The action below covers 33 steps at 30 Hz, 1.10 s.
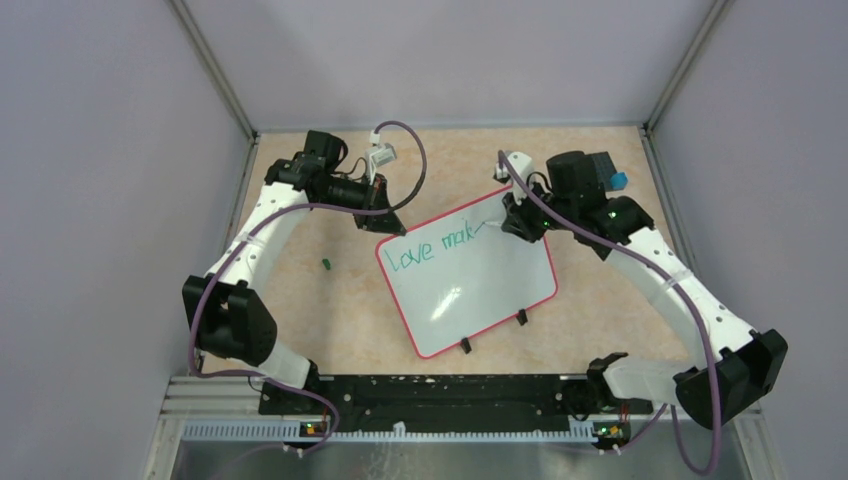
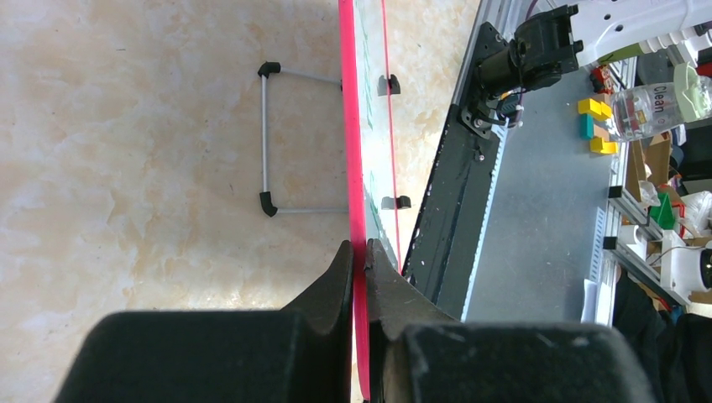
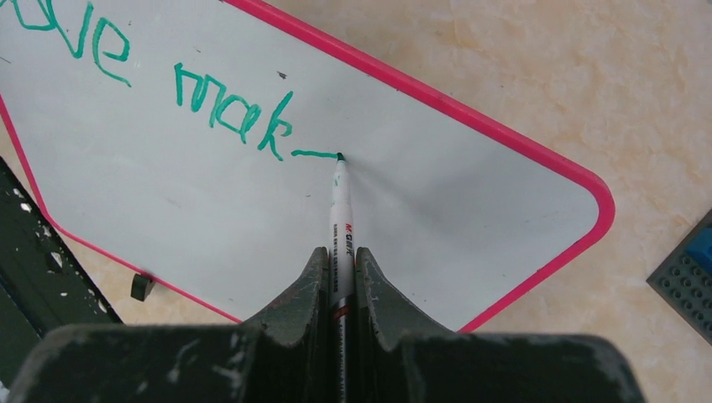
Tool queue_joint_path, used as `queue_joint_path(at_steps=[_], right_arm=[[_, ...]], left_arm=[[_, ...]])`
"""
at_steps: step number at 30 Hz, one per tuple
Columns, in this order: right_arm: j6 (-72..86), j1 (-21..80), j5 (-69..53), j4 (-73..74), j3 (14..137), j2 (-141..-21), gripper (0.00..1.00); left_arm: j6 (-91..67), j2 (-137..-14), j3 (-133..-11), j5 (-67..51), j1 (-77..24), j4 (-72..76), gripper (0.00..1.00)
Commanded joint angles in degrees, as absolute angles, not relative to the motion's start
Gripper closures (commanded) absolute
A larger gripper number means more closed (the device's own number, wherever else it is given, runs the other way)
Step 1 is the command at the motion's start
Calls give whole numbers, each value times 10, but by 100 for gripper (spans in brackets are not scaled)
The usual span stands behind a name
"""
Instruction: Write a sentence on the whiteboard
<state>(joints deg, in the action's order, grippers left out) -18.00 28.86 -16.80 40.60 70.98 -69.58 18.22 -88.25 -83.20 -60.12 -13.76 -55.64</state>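
The whiteboard (image 1: 470, 280) has a red-pink frame and stands tilted on black clip feet mid-table. Green writing on it reads "Love mak" with a short stroke after it (image 3: 235, 113). My left gripper (image 1: 388, 224) is shut on the board's far left corner; the left wrist view shows its jaws clamped on the red frame edge (image 2: 359, 252). My right gripper (image 1: 520, 222) is shut on a white marker (image 3: 341, 218). The marker's green tip touches the board (image 3: 340, 157) at the end of the stroke.
A small green marker cap (image 1: 326, 264) lies on the table left of the board. A dark studded plate with a blue block (image 1: 612, 176) sits at the back right, also in the right wrist view (image 3: 684, 277). The board's wire stand (image 2: 267, 143) shows behind it.
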Motion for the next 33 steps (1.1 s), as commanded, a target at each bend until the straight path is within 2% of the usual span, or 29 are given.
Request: queue_joint_path(at_steps=[1,17,33], right_arm=[[-189,280,-152,386,741,-703,100],[-182,293,-192,388,753,-725,100],[-182,304,-194,386,688,-696,100]], left_arm=[[193,-880,-832,-606,-149,-571,100],[195,-883,-833,-606,-149,-572,100],[196,-882,-831,-605,-149,-573,100]])
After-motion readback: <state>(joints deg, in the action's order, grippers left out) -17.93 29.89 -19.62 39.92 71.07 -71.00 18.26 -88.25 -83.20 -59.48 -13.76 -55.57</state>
